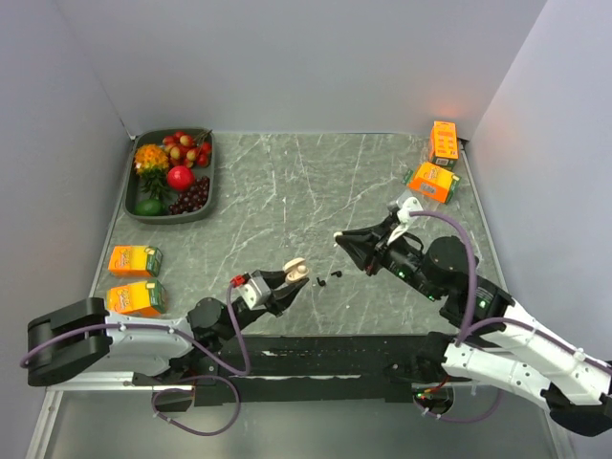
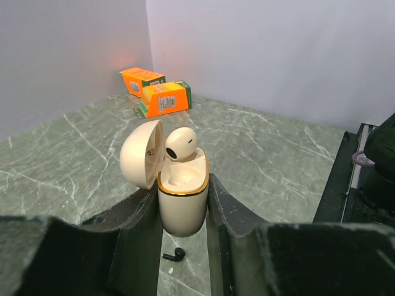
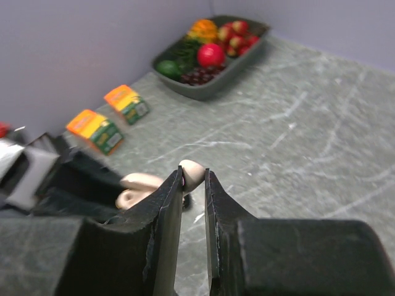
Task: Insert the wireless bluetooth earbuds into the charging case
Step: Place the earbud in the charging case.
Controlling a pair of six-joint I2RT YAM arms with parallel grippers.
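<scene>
From above, you see the left gripper [image 1: 290,275] clenched on the charging case [image 1: 297,267], which it holds over the marble table [image 1: 287,182]. Two small black things [image 1: 336,275] lie on the table just right of the case, close together. The right gripper [image 1: 338,238] hangs right of the case and farther back, apart from it and from the black things.

In the left wrist view, the case [image 2: 182,206] sits upright between both fingers [image 2: 231,216], its lid [image 2: 141,154] swung open to the left. A cream rounded piece [image 2: 181,143] stands up out of the case. One black thing [image 2: 174,254] lies on the table below the case.

In the right wrist view, the right gripper [image 3: 193,185] has its jaws parted by a narrow gap with a cream earbud in it. The case [image 3: 192,172] shows just past the fingertips, untouched.
</scene>
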